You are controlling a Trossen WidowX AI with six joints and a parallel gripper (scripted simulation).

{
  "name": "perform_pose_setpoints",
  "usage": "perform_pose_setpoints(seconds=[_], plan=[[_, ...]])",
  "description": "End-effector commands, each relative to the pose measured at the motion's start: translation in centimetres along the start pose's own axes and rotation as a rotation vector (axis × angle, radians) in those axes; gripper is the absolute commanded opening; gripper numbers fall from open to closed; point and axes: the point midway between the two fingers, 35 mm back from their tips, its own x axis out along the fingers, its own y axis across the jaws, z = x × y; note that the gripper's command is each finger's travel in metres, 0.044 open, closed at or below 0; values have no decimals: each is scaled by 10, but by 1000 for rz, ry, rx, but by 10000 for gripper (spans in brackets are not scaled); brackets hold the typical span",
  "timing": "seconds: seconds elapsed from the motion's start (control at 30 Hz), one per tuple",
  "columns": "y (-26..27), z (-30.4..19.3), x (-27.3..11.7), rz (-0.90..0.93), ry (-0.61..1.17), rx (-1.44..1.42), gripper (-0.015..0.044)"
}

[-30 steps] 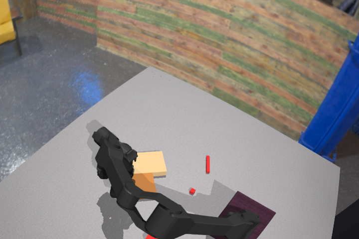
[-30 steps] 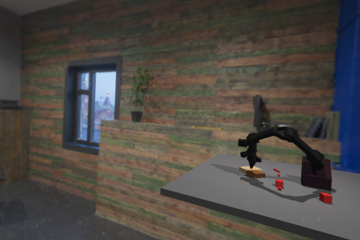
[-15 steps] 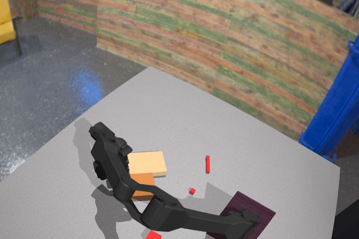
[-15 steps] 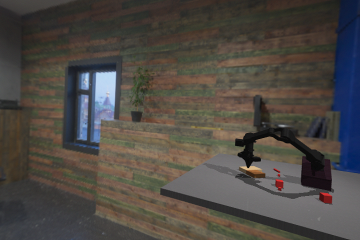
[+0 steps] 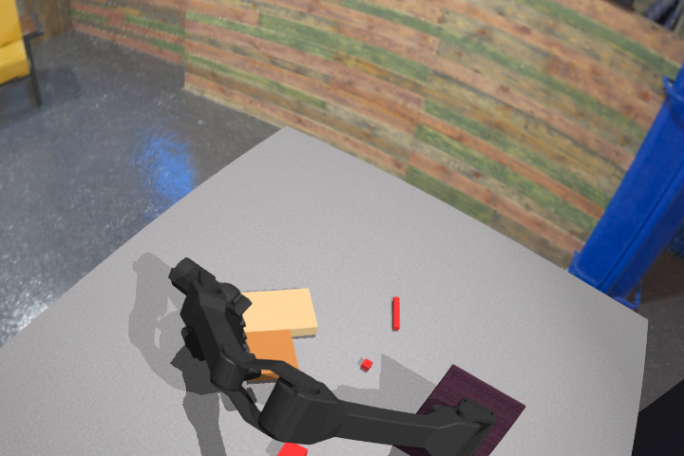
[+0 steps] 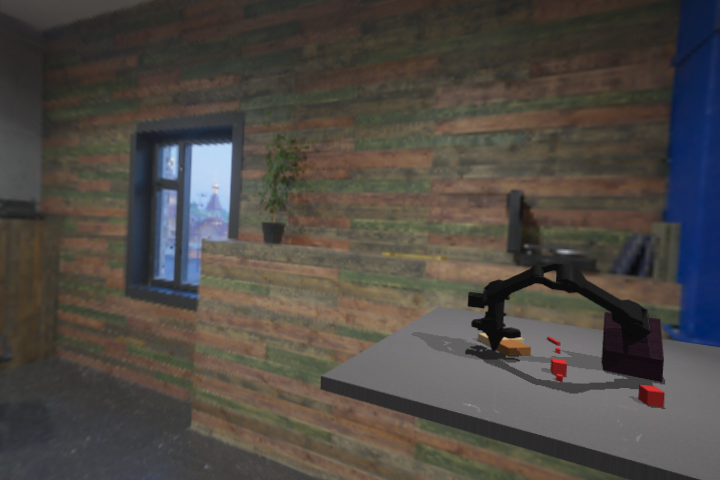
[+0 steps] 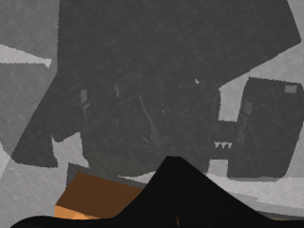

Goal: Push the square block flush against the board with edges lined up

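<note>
The pale board [image 5: 281, 309] [image 6: 518, 337] lies flat on the table. The orange square block [image 5: 274, 349] [image 6: 515, 348] [image 7: 102, 187] lies flat along its near long side in the top view, with no gap visible there. The board's right end sticks out past the block's right side. The arm hides the left ends of both, so I cannot tell if edges are even there. My gripper [image 6: 494, 348] [image 7: 172, 163] is shut and empty, pointing down low beside the block's left side; whether it touches is unclear. Its fingertips are hidden in the top view.
A red stick [image 5: 395, 313] [image 6: 553, 340] and a small red cube [image 5: 366, 365] [image 6: 557, 350] lie right of the block. Larger red blocks [image 6: 558, 367] [image 6: 651, 396] stand nearer the front edge. The arm's dark base block [image 5: 453, 383] [image 6: 632, 358] is at right.
</note>
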Motion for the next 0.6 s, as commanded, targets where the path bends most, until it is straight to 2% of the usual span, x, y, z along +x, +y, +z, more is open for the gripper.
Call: perform_pose_setpoints(seconds=[0.0,0.33,0.57], plan=[[-2,-5,-2,-5,-4,5,0],[-2,-19,-1,-5,-4,5,0],[-3,-12,-2,-5,-4,5,0]])
